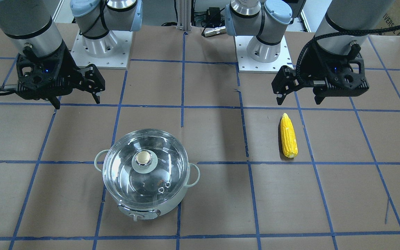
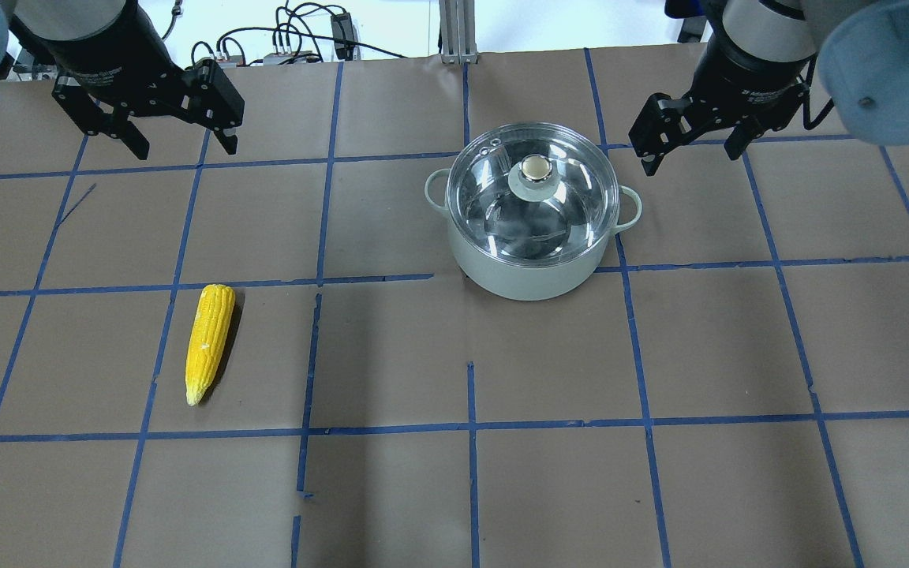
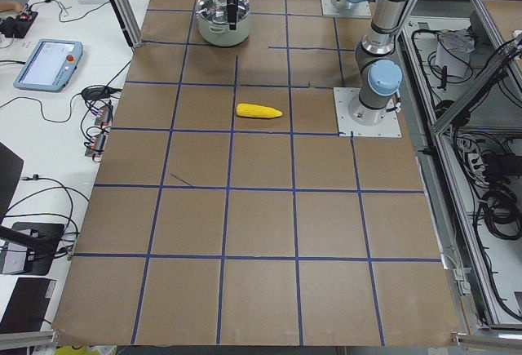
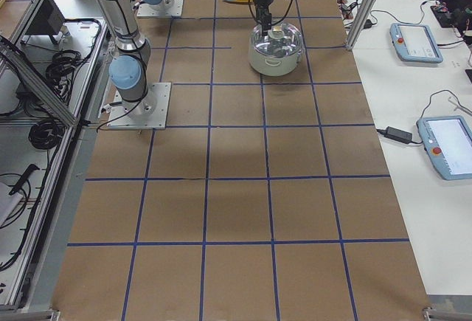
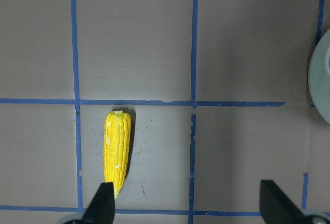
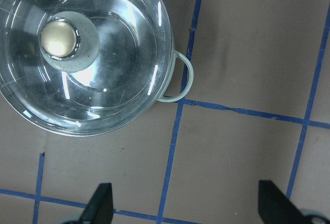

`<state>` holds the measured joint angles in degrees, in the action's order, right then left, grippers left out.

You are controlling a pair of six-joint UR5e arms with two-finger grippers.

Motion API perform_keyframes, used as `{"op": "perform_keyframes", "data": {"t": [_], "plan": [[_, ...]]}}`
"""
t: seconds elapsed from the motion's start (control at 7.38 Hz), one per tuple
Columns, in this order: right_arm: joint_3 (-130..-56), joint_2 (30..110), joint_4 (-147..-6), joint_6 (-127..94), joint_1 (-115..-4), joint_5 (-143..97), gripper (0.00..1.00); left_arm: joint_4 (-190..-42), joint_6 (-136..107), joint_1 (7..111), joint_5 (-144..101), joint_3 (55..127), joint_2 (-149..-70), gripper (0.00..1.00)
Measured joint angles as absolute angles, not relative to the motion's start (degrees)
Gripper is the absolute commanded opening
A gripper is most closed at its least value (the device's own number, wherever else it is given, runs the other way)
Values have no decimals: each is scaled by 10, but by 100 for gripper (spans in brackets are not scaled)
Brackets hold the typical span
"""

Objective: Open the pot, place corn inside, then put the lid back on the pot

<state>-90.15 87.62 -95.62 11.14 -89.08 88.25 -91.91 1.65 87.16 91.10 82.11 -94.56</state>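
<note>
Closest to the front-facing camera: pot (image 1: 172, 203), lid (image 1: 167, 163) seated squarely on it, shiny knob (image 1: 143, 159) at centre; no step of the task done yet, by the look of it. Likely step in hand: lid off. Bring right gripper (image 2: 691, 158) over the knob, centre both fingers around it, descend straight, close firmly under its widest part, lift vertically to avoid dragging the pot, then park the lid clear of the route from corn to pot. Right jaws: spread wide, empty, poised beside the pot's loop handle (image 6: 178, 77), knob off to one side of the gap rather than inside it. Left gripper (image 2: 186, 146): likewise wide apart, holding nothing, raised above the table (image 2: 502, 489). Corn (image 2: 208, 341): flat on the table, well apart from the pot, tapered end right by one fingertip (image 5: 104, 199) in the wrist view, not yet framed between the two.
</note>
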Motion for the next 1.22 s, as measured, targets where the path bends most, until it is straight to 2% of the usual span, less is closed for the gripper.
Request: {"op": "perform_keyframes", "data": {"t": [0.41, 0.95, 1.22], "plan": [[-899, 868, -987, 103, -899, 851, 100, -922, 15, 873, 910, 827, -938, 100], [-828, 739, -1067, 57, -967, 842, 98, -928, 14, 876, 908, 834, -932, 100], [-812, 701, -1087, 40, -987, 852, 97, -929, 16, 876, 908, 835, -933, 100]]}}
